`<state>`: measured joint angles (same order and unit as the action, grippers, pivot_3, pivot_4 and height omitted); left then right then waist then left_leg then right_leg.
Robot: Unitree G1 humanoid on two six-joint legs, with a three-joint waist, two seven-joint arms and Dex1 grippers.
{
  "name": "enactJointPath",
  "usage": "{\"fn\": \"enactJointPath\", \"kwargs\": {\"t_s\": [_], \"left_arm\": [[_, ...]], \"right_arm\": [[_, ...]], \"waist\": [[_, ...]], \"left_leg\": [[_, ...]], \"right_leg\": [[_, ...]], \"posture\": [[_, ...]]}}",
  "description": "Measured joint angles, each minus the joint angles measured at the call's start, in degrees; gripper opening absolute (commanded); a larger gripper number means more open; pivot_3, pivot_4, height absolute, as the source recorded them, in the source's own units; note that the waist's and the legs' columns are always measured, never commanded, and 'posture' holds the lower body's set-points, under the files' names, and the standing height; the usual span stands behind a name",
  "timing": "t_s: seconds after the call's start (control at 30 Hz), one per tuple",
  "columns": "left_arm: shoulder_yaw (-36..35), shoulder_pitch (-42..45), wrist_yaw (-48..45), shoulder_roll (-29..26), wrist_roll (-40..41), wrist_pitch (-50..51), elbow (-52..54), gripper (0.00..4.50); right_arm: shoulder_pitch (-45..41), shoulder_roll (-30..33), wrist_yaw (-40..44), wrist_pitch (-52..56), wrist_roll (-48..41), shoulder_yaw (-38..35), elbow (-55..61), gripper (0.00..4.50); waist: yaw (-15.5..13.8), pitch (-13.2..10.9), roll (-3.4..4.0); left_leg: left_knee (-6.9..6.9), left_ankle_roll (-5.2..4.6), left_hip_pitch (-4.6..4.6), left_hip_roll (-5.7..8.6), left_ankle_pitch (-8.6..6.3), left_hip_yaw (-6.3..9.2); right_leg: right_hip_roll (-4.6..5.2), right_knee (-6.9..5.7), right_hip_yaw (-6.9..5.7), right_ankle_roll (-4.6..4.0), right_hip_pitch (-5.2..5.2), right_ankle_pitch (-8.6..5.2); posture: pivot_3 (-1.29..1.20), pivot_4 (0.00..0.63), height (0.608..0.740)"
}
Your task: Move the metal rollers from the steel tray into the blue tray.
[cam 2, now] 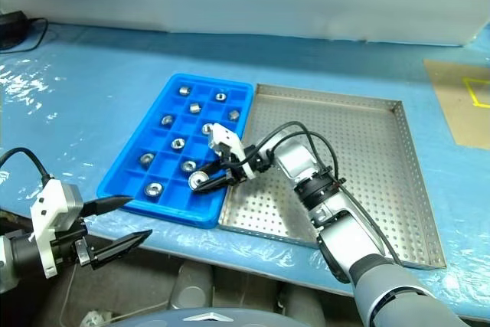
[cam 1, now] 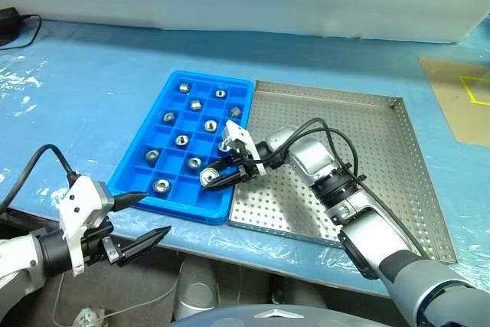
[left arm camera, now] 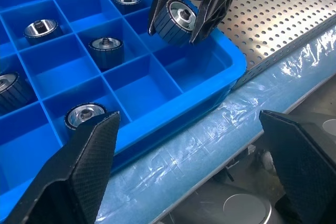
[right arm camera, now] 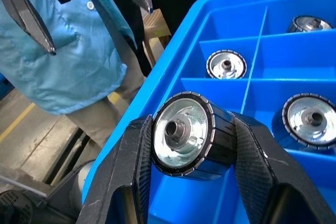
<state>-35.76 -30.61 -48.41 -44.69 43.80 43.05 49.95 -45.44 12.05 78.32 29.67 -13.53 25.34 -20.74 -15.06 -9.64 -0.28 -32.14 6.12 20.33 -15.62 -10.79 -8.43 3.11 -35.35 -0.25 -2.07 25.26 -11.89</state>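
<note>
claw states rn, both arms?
Left claw: open, holding nothing.
Right claw: closed on a metal roller, over the blue tray.

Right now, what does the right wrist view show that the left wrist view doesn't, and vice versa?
Right wrist only: a person's blue smock beyond the tray edge, with the left gripper in front of it, jaws open. Left wrist only: the perforated steel tray and an empty corner compartment. Both: the right gripper shut on a roller over the blue tray, with rollers already in cells.

head eyes: high, facing down-forward | wrists: close, low | shared: blue tray [cam 1: 138,181] near edge
</note>
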Motion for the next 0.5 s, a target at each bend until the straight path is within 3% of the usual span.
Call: {"fn": "enactJointPath", "kwargs": {"t_s": [0.3,0.33,0.43,0.5], "left_arm": [[2.8,4.9,0.1,-2.7,0.3,0.0,-2.7,4.5],[3.1,5.3,0.0,-3.0,0.2,0.0,-2.9,4.5],[4.4,6.6,-0.1,-3.7,0.2,0.0,-3.8,4.5],[5.0,7.7,-0.1,-3.8,0.2,0.0,-4.2,4.5]], "right_arm": [[1.8,1.3,-0.6,4.2,-0.4,0.1,3.9,1.75],[1.8,1.4,-0.5,4.3,-0.5,0.1,4.0,2.5],[1.9,1.4,-0.7,4.6,-0.9,0.1,4.5,3.41],[1.9,1.4,-1.6,5.2,-1.0,0.0,4.7,3.41]], "waist": [[0.0,0.0,0.0],[0.1,0.0,0.0],[0.1,0.0,0.0],[0.2,0.0,0.0]], "left_leg": [[0.0,0.01,-0.09,0.04,0.01,-0.04],[0.0,0.01,-0.09,0.04,0.01,-0.04],[0.0,0.01,-0.11,0.04,0.01,-0.04],[-0.02,0.03,-0.14,0.04,0.02,-0.04]], "right_leg": [[-0.02,-0.04,0.13,0.02,0.0,-0.01],[-0.02,-0.04,0.13,0.03,0.0,-0.01],[-0.02,-0.06,0.13,0.03,-0.01,-0.01],[-0.02,-0.11,0.14,0.03,-0.02,-0.01]], "posture": [[0.48,0.15,0.74],[0.47,0.15,0.74],[0.46,0.15,0.74],[0.44,0.15,0.74]]}}
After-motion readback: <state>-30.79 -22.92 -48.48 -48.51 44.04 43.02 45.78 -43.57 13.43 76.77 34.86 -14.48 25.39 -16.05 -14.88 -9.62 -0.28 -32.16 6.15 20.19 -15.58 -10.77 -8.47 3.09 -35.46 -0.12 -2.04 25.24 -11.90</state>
